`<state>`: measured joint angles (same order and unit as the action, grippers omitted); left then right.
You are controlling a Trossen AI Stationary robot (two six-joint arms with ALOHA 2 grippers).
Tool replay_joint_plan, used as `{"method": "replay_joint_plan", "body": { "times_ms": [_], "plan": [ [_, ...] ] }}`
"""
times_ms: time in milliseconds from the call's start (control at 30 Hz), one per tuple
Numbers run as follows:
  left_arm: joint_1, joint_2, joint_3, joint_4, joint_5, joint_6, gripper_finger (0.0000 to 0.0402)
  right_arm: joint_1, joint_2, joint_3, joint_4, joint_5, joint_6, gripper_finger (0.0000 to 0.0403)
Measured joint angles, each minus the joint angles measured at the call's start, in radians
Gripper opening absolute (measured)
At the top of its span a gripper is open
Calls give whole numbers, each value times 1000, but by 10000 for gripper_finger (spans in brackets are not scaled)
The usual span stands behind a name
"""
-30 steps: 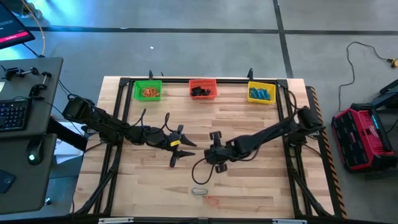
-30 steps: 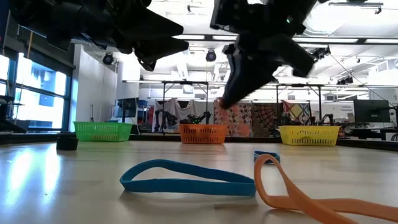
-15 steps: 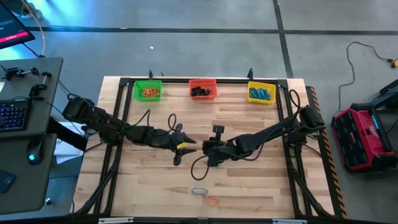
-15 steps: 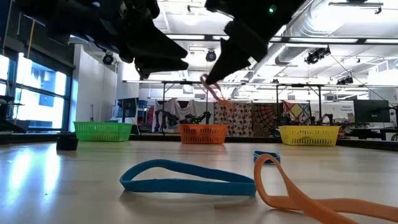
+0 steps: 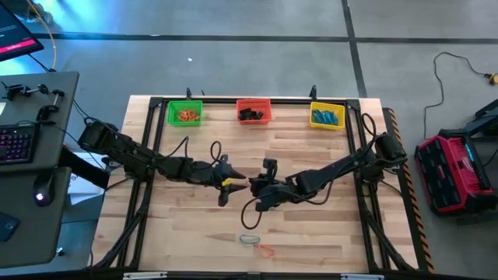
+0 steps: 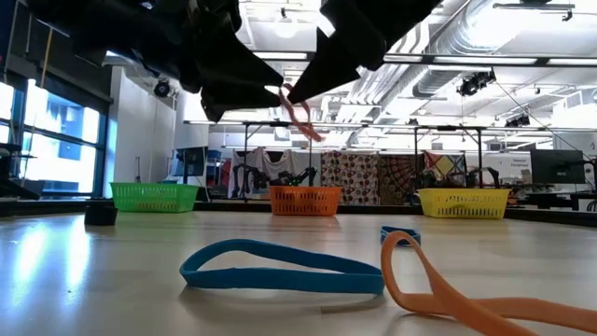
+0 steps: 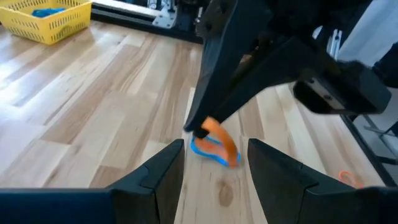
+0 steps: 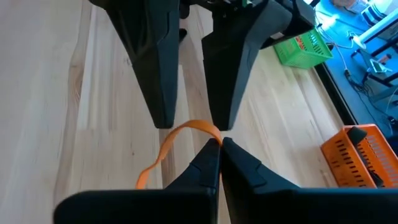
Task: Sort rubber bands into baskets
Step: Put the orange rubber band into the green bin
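While most of the rubber bands already sit in the baskets, the sort is not finished. Green basket [image 5: 184, 113] holds orange-red bands, red-orange basket [image 5: 253, 111] holds dark ones, yellow basket [image 5: 327, 115] holds blue ones; all three stand in a row along the far edge of the tabletop [image 5: 311, 225], well apart from both hands.

Right hand [image 5: 253, 185] is pinched tight on an orange band [image 8: 180, 140], lifted clear of the wood at mid-tabletop. Band hangs as a loose loop from its tips. Left hand [image 5: 230, 184] is part open, empty, tips facing the right hand's tips and just beside them, the orange loop lying right at the gap between the left fingers [image 8: 152, 74]. Looks like a hand-over from right to left, judging from the pose; left has not closed on it yet.

Still loose: a blue band [image 6: 280, 268] and another orange band [image 6: 448, 294] flat on the wood near the front edge, below and nearer the camera than both hands in the low view. A further small blue piece [image 6: 399, 233] lies just behind them. The left wrist view shows a blue band on the wood directly under the held orange one.

So left to do, by my read: finish passing or carrying the held orange band to the green basket, then clear the few strays from the front.
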<state>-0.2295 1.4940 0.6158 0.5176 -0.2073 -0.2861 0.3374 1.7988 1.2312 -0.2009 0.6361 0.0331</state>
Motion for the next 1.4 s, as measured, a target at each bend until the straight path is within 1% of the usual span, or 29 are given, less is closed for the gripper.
{"method": "replay_joint_plan", "body": {
  "times_ms": [167,367,500,567,633,800,833,900,967,1033,1233,1333,1400],
  "plan": [
    [6,0,17,-11,-2,-1,170,2,0,0,31,1,-13,0],
    [7,0,34,-87,21,-9,170,10,0,0,64,4,-33,0],
    [7,0,34,-79,18,-24,164,11,0,0,64,4,-33,0],
    [7,0,34,-79,17,-18,148,11,0,0,64,4,-34,0],
    [7,0,34,-79,16,3,120,11,0,0,64,4,-34,0],
    [7,0,34,-79,18,52,21,10,0,0,64,-3,-39,0],
    [7,0,34,-79,18,56,11,10,0,0,64,-11,-38,0],
    [7,0,34,-84,21,59,10,10,0,0,62,-29,-42,6],
    [7,0,35,-95,21,61,7,11,0,0,57,-39,-41,22],
    [7,-3,35,-117,20,59,3,11,0,0,49,-42,-41,48],
    [29,-37,36,-189,-2,52,1,12,-5,0,32,-22,-33,146],
    [58,-87,36,-274,-28,52,1,14,-26,0,-1,0,-26,180],
    [88,-133,36,-370,-46,52,1,18,-48,0,-29,36,7,187]
  ]
}}
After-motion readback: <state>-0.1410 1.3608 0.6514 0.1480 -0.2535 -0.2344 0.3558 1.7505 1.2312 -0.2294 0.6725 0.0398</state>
